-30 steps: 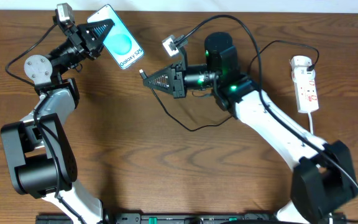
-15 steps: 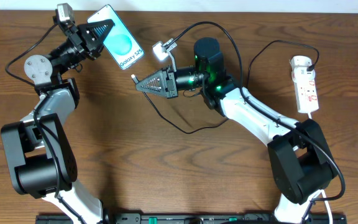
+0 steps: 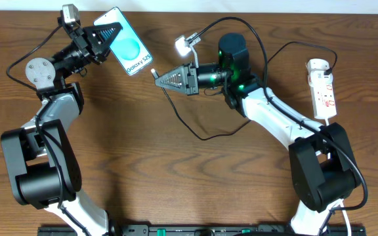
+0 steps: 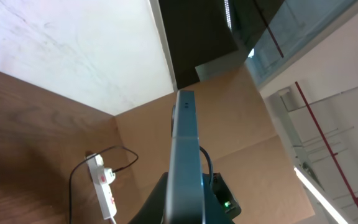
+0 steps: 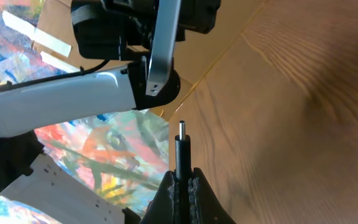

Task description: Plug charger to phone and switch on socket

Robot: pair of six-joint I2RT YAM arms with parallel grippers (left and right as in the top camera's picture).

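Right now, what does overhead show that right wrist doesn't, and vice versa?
Only overhead: the socket, the phone with its turquoise screen, and the loop of the charger cable on the table.
Only right wrist: the colourful painted surface beyond the table.
Both: the phone gripped in the left tool, and the charger's connector end gripped in the right tool, its bare metal tip pointing at the phone's edge, with a gap between them.

socket (image 3: 323, 88) on wooden table (image 3: 176, 183)

Overhead evenly bright, sharp, soft shadows on table (image 3: 195, 190); wrist views softer, foreground blurred
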